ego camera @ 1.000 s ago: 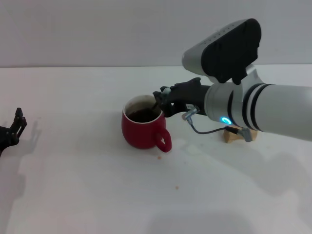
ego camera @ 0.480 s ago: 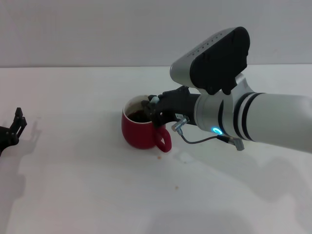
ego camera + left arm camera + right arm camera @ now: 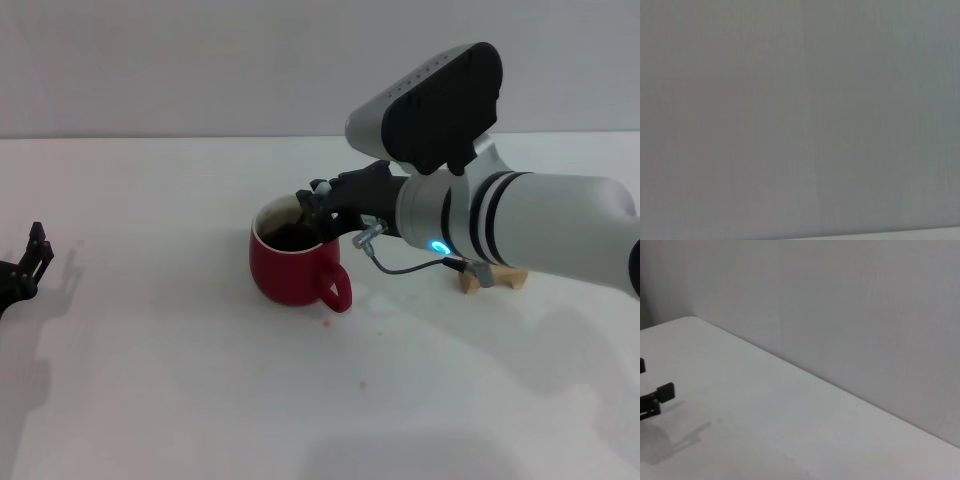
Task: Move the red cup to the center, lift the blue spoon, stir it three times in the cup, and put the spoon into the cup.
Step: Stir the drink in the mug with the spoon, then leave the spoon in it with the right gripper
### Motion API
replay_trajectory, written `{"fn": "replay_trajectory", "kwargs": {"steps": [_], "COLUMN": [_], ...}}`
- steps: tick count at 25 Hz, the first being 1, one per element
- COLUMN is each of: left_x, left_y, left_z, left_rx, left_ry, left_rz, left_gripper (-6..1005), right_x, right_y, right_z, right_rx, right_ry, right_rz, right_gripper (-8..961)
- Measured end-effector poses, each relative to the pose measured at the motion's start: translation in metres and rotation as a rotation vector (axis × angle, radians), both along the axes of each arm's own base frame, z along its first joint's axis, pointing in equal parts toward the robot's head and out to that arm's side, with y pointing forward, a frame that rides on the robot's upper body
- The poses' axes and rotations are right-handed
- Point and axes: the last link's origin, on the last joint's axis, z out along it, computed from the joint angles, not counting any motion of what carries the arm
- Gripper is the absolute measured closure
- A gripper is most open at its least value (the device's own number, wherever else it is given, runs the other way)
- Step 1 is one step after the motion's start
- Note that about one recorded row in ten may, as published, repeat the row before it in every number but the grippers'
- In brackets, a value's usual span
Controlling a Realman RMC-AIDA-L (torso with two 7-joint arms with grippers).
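Head view. Red cup: upright near the middle of the white table, handle toward the camera, dark liquid inside; the move to the centre reads as done. Right gripper: over the cup's right rim, fingers closed on the blue spoon, only a pale tip showing, its bowl apparently down in the liquid. Judged stage: stirring; stir count unknowable, release into the cup not yet done. Wooden block: behind the right forearm, clear of the cup. Open table on every side of the cup.

Left wrist view. Blank grey wall only.

Right wrist view. Left gripper: parked near the table's left edge, well apart from the cup; its fingers are parted.
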Motion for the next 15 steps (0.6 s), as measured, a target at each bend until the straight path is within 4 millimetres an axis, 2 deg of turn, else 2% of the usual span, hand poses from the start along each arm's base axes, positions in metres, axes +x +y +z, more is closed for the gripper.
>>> {"fn": "replay_trajectory", "kwargs": {"steps": [8,12,15], "left_x": [0.000,0.001,0.001], "left_y": [0.001,0.002,0.002], "left_z": [0.000,0.000,0.000], "left_rx": [-0.001,-0.001,-0.001], "left_ry": [0.004,0.004,0.004], "left_rz": [-0.001,-0.003,-0.003], "left_gripper": [157,157,157], "right_x": [0.004,-0.002,-0.004], "right_y": [-0.008,-0.020,-0.020], "right_z": [0.001,-0.007,-0.010], "right_rx": [-0.008,-0.041,-0.045], "right_ry": [0.007,0.004,0.004], "right_rz": [-0.012,0.016,0.024], "right_gripper": [796,790,785]}}
